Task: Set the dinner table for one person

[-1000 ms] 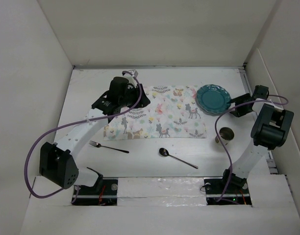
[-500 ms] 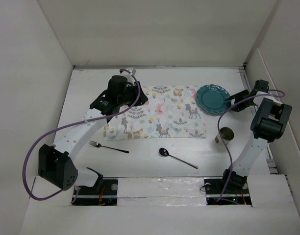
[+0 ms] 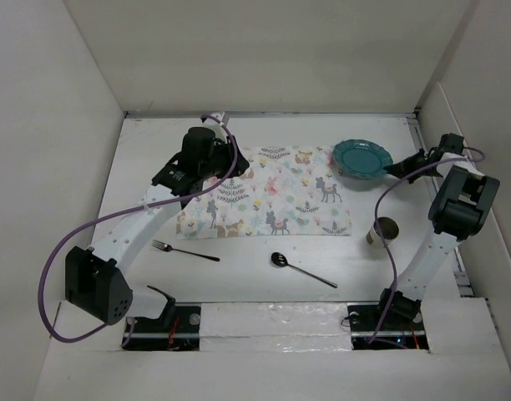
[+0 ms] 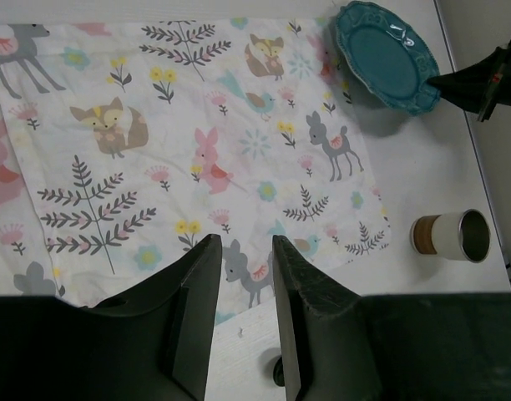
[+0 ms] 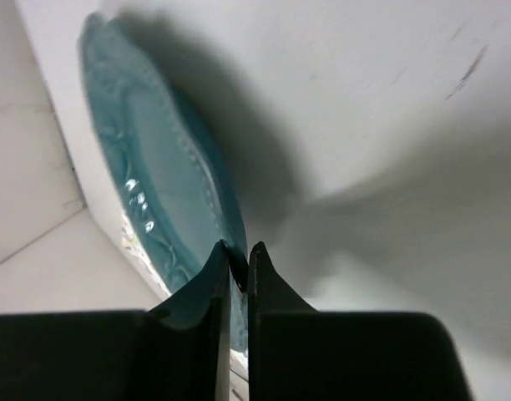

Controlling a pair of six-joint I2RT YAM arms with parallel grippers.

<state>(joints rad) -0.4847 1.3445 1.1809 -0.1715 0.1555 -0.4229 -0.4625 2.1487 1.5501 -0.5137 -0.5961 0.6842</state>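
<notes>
On the white dinner table (image 3: 147, 192) lies a placemat (image 3: 272, 192) printed with animals. A teal plate (image 3: 361, 157) sits at the placemat's far right corner, tilted with its right rim raised. My right gripper (image 3: 395, 170) is shut on that rim. The right wrist view shows the fingers (image 5: 239, 259) pinching the plate (image 5: 164, 192) edge. My left gripper (image 3: 230, 165) hovers over the placemat's left part. Its jaws (image 4: 247, 251) stand partly open with nothing between them, above the placemat (image 4: 197, 142). The plate (image 4: 385, 54) also shows in that view.
A fork (image 3: 184, 251) and a spoon (image 3: 301, 269) lie on the table in front of the placemat. A metal cup (image 3: 383, 230) with a tan band stands upright to the right, by the right arm. White walls enclose the table on three sides.
My right gripper closed on the plate's rim and tipped it up, drawing it slightly toward the back. The left jaws narrowed a little.
</notes>
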